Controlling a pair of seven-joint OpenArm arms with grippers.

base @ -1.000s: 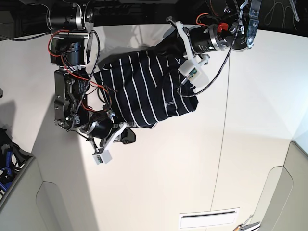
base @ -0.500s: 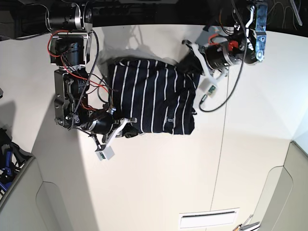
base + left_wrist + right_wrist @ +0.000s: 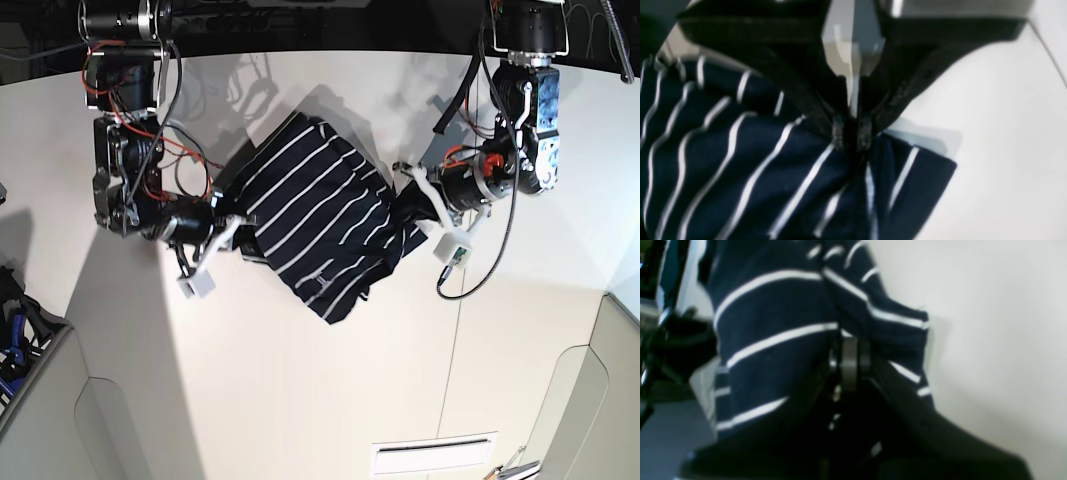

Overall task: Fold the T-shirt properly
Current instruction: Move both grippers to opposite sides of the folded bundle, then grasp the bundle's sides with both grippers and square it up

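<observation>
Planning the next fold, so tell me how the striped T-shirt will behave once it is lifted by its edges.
Probably floppy: the T-shirt sags in folds between the left hand and the right hand. Likely light for its size, since pinches at two edges carry it. It may slide or bunch rather than hold a crease; the cloth already gathers at the left hand's grip in the left wrist view.

no readable text, brand, number or sign anywhere. the t-shirt carries a small pale label patch near its lower edge in the base view, too small to read. both wrist views are blurred; only white stripes show on the cloth.
</observation>
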